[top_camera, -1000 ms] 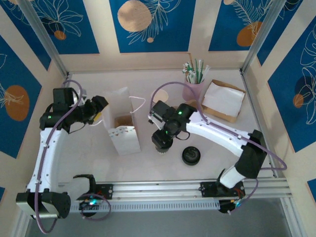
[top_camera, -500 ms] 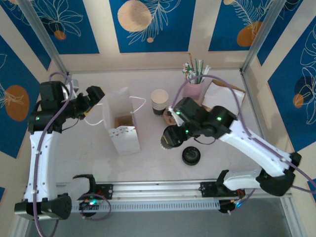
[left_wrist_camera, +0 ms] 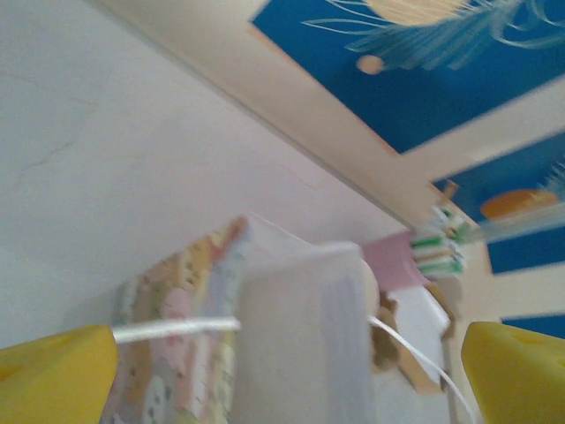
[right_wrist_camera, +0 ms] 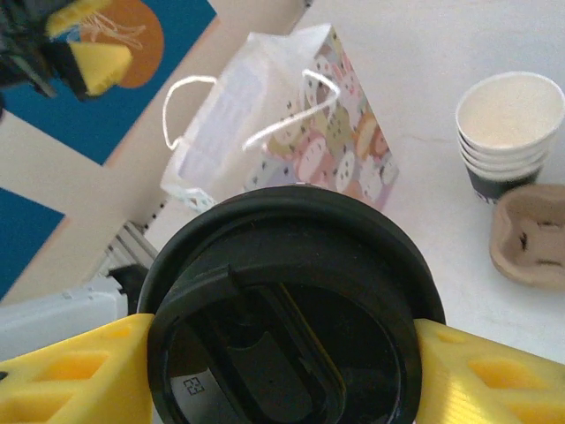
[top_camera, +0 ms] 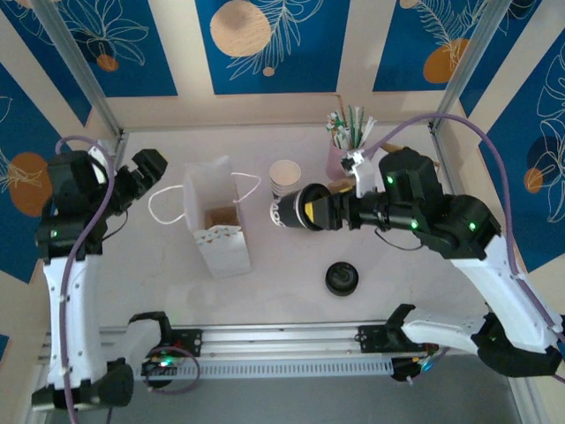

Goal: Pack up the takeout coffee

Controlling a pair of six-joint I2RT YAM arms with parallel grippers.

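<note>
The takeout coffee (top_camera: 289, 213) hangs in the air, tilted, just right of the paper bag (top_camera: 217, 225). My right gripper (top_camera: 306, 213) is shut on it. In the right wrist view its round black lid (right_wrist_camera: 287, 291) sits between the yellow fingers (right_wrist_camera: 75, 375), with the bag (right_wrist_camera: 300, 132) beyond it. The bag stands upright with its mouth open. My left gripper (top_camera: 144, 170) is open, off to the bag's left and apart from it. In the left wrist view the bag (left_wrist_camera: 300, 336) and its white handle cord (left_wrist_camera: 177, 329) lie ahead of the left gripper (left_wrist_camera: 282, 393).
A stack of lidless white paper cups (top_camera: 284, 179) stands behind the coffee. A loose black lid (top_camera: 342, 278) lies on the table in front. A pink cup of straws (top_camera: 346, 152) and a cardboard box of napkins (top_camera: 399, 179) are at the back right. A cardboard carrier (right_wrist_camera: 534, 234) is nearby.
The right arm lifted the coffee off the table and swung it up and back, level with the bag's top. The left gripper drew back to the left, away from the bag.
</note>
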